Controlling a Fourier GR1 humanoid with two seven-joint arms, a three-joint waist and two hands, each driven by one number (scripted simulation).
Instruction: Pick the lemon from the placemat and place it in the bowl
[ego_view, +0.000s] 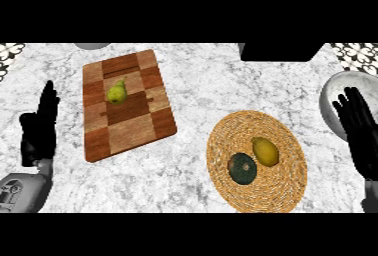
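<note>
A yellow lemon (266, 151) lies on a round woven placemat (256, 200) at the lower right of the counter. Beside it, to its lower left on the same mat, sits a dark green round fruit (242, 168). The light grey bowl (334, 98) shows at the right edge, partly hidden behind my right hand (359, 125). That hand is open with fingers straight up, to the right of the placemat and apart from the lemon. My left hand (40, 125) rests open at the far left edge, fingers up.
A wooden checkered cutting board (140, 125) lies at the centre left with a green pear (117, 93) on it. A black box-like object (280, 51) sits at the back right. A grey round item (92, 45) peeks in at the back left.
</note>
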